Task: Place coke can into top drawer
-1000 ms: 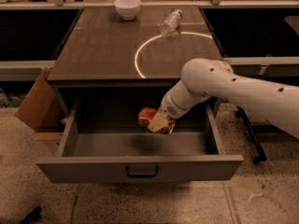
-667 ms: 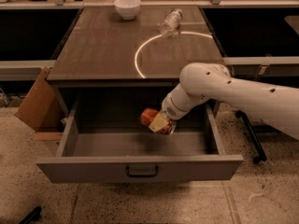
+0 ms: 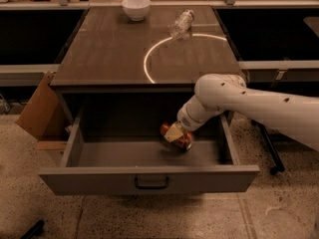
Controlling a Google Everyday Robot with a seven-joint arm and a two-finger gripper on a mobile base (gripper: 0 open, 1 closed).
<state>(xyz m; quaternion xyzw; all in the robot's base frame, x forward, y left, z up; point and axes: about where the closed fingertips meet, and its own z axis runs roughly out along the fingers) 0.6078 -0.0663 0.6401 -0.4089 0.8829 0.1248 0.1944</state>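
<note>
- Now the gripper (image 3: 175, 133) sits inside the open top drawer (image 3: 149, 176), toward its back and right of its centre.
- Claw opening around the coke can (image 3: 186, 141): one pale fingertip pad (image 3: 173, 132) lies across the can's red side.
- The can is tilted, one end toward the drawer's back left, the other toward its front right. Cannot tell whether it touches the drawer floor or hangs just above it.
- Change from a second ago: can and gripper are lower in the drawer and further toward its right side. Before, the can rode higher, near the drawer's back edge.
- The white arm (image 3: 249, 101) reaches in over the drawer's right wall. Its elbow sits above the drawer's back right corner, a little lower than before.
- The drawer is pulled fully out, same as earlier, with the dark handle (image 3: 151, 183) at the middle of its front panel.
- On the cabinet top (image 3: 99, 54) behind the drawer, nothing has shifted: a white bowl (image 3: 136, 7) at the far edge, a clear plastic bottle (image 3: 180, 24) lying on its side to the right of it, and a bright ring of light (image 3: 147, 59) nearer the drawer.
- A cardboard box (image 3: 40, 108) leans just beside the drawer's left wall, as before.
</note>
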